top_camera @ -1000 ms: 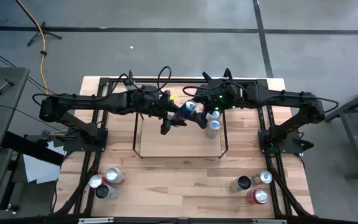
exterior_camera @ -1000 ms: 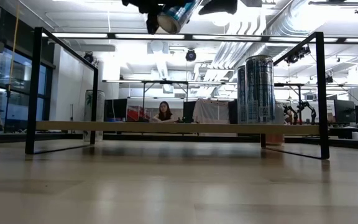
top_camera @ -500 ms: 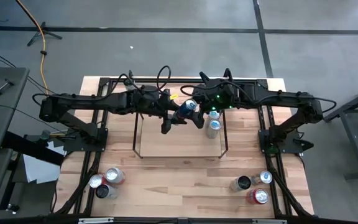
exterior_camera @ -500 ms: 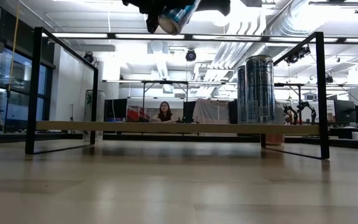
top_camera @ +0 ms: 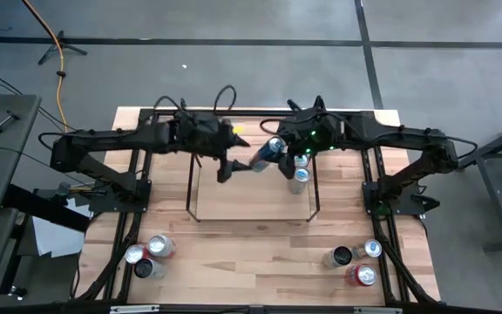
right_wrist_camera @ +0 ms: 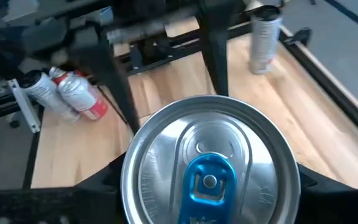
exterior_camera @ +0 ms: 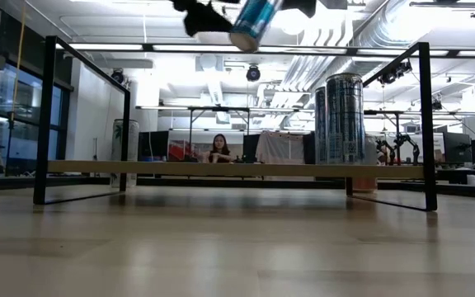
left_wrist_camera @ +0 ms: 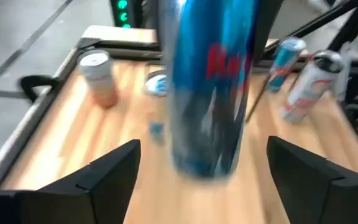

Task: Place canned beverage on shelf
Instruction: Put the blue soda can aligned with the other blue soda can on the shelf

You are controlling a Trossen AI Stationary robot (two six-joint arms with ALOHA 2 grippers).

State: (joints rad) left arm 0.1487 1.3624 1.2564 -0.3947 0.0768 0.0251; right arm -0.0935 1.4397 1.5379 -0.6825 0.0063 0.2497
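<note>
A blue canned beverage (top_camera: 264, 155) hangs tilted above the shelf (top_camera: 234, 196), a low light-wood board with black wire end frames. My right gripper (top_camera: 274, 151) is shut on its top end. In the low view the can (exterior_camera: 254, 18) sits high over the shelf board (exterior_camera: 221, 168). My left gripper (top_camera: 232, 167) is open just left of the can. In the left wrist view its fingers (left_wrist_camera: 114, 168) stand well apart on either side of the can's body (left_wrist_camera: 210, 87) without touching it. Two tall cans (top_camera: 299, 174) stand upright on the shelf's right end. My right gripper pinches the can near its silver top end (right_wrist_camera: 210, 155), one finger (right_wrist_camera: 101, 186) on each side of the rim. The fingers come from the table's right, slanting down, roughly along the can. The can is lifted clear over the shelf, tilted with its bottom end (exterior_camera: 244, 37) lower and toward the left arm.
Several cans stand near the front left (top_camera: 149, 253) and front right (top_camera: 356, 260) of the tabletop. Black rails (top_camera: 377, 201) frame the table. The shelf's left and middle are bare. A person (exterior_camera: 218, 148) sits in the room far behind the table.
My right gripper has shut on the can's top end. My left gripper has opened, let go of the can and drawn back toward the table's left, rising a little. The can stays in the air over the shelf, now shifted slightly right.
</note>
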